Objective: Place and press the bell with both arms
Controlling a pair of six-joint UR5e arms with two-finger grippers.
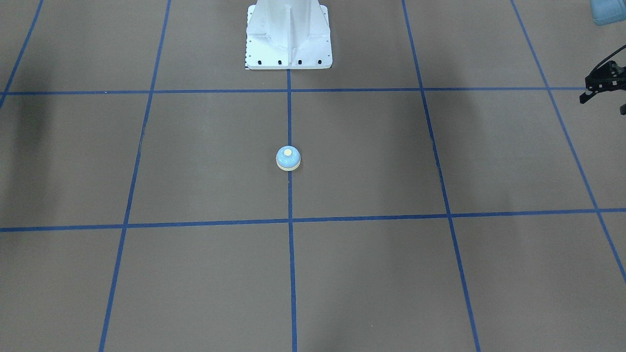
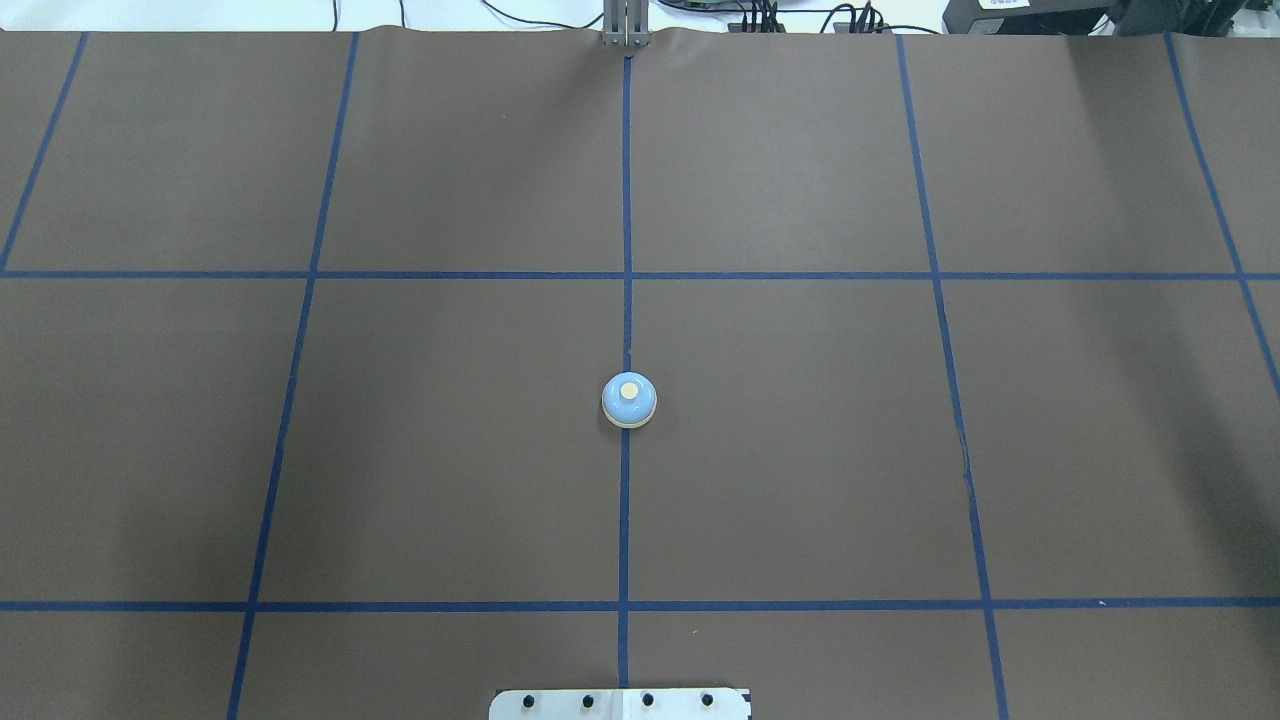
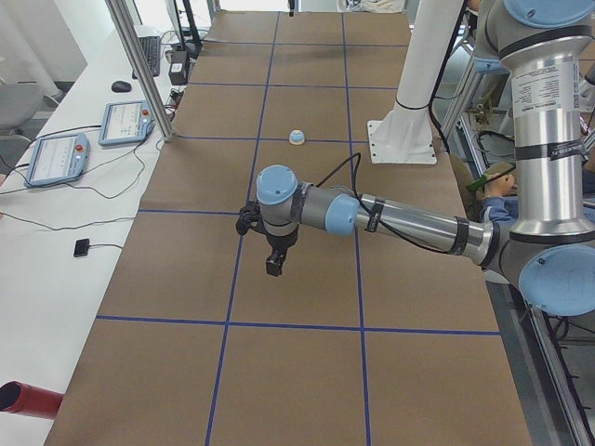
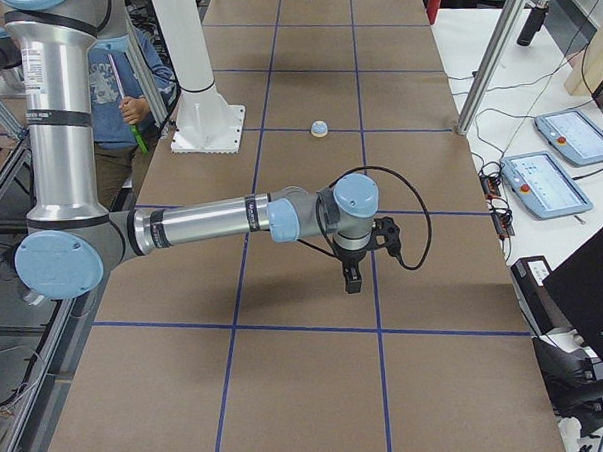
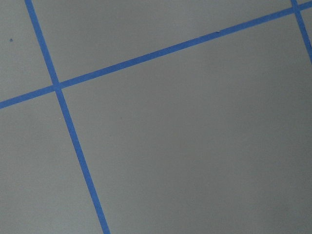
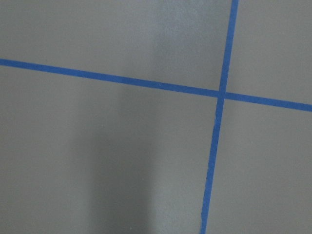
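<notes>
Bell (image 2: 629, 400) sits upright mid-table on the centre tape line, nothing touching it. Both claws hang well off toward opposite table ends, roughly equally far; both are open.

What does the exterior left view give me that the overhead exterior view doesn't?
Only exterior left: the left arm stretched over the table, its gripper hanging above the paper well short of the bell, plus two tablets on the side bench. Only overhead: the bell sitting right on the centre tape line. Both: cables beyond one table edge, the bell standing alone, the blue tape grid, and the white pedestal.
</notes>
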